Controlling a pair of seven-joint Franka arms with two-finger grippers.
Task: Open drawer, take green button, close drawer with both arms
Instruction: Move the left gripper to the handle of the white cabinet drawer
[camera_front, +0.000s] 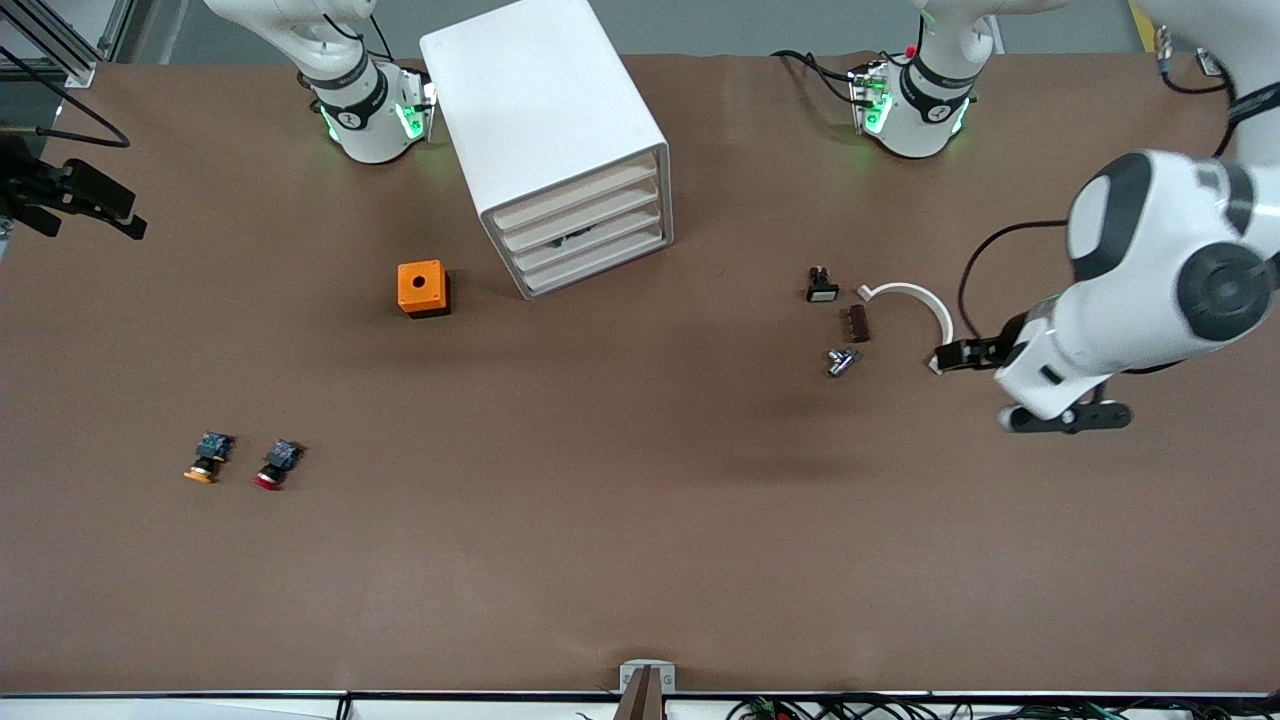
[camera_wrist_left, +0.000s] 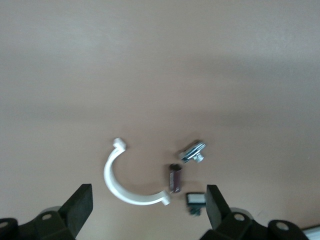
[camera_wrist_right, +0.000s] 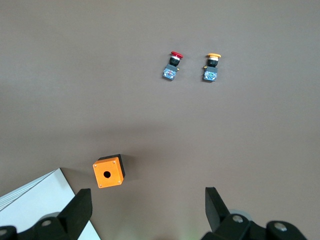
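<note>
The orange-capped button (camera_front: 205, 462) and the red-capped button (camera_front: 275, 468) lie on the desk (camera_front: 640, 560) toward the right arm's end. The right end effector (camera_wrist_right: 147, 200) hangs over the desk near the orange cube (camera_front: 423, 288), fingers wide apart and holding nothing. Only its finger ends show. The white cabinet (camera_front: 540, 100) has four drawers, all pushed in. A tiny dark thing peeks out at the third drawer (camera_front: 590, 238), too small to tell what it is. The left end effector (camera_wrist_left: 150, 197) hangs over a white curved clip (camera_front: 915, 297), also spread wide and holding nothing.
</note>
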